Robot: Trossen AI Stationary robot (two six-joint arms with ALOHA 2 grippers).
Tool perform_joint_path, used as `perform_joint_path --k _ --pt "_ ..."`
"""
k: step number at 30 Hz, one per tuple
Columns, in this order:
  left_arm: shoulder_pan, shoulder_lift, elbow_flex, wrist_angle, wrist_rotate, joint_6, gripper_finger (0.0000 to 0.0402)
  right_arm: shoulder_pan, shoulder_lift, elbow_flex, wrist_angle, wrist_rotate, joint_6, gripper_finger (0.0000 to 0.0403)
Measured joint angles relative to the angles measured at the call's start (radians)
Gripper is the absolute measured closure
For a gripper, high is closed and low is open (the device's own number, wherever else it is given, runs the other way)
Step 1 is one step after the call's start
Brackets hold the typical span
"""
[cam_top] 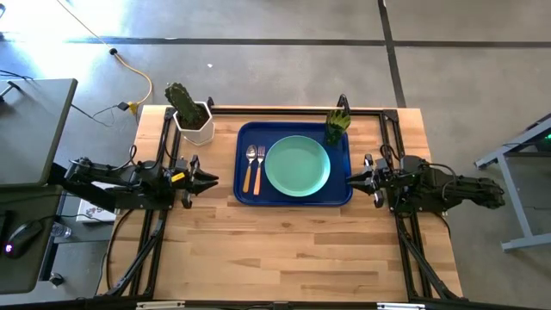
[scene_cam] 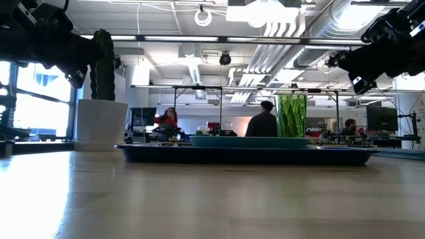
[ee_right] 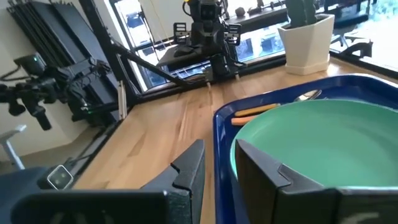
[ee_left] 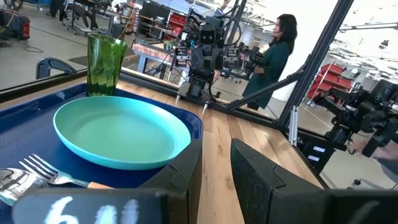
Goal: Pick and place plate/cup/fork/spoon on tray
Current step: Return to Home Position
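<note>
High view: the tray (cam_top: 245, 138) lies in the upper centre of the frame, on the wood table (cam_top: 284, 250). The plate (cam_top: 297, 165) sits inside it, a bit right of the tray's middle. The spoon (cam_top: 250, 172) and the fork (cam_top: 258, 172) lie side by side in the left part of the tray, just beside the plate's left edge. The spoon is the outer one, and both have metal ends toward the frame top and wood handles toward the bottom. The cup (cam_top: 336, 127) stands upright in the tray's upper right corner, near the plate's rim. I cannot tell if they touch.

Left gripper (cam_top: 209, 179) hovers left of centre, a little apart from the tray's left rim and pointing at it. Its fingers (ee_left: 180, 177) have only a narrow gap and hold nothing. Right gripper (cam_top: 351, 179) is right of centre, just beside the tray's right rim, and from above I cannot tell if it touches. Its fingers (ee_right: 186, 171) are also narrowly parted w/ nothing btw them. In the low view both arms hang above table level, at the top left and top right corners.

A cactus (cam_top: 182, 99) in a white pot (cam_top: 196, 125) stands at upper left, off the tray, near its upper left corner. Beyond the table a person (ee_left: 277, 50) in a dark top stands among other rigs.
</note>
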Motion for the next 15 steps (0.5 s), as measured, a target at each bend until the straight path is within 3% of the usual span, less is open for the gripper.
perform_joint_path --k 8,15 --pt "0.000 0.000 0.000 0.000 0.000 0.000 0.0328 0.000 0.000 0.000 0.000 0.000 0.106 0.0323" --pt "0.000 0.000 0.000 0.000 0.000 0.000 0.0328 0.000 0.000 0.000 -0.001 0.000 0.104 0.0323"
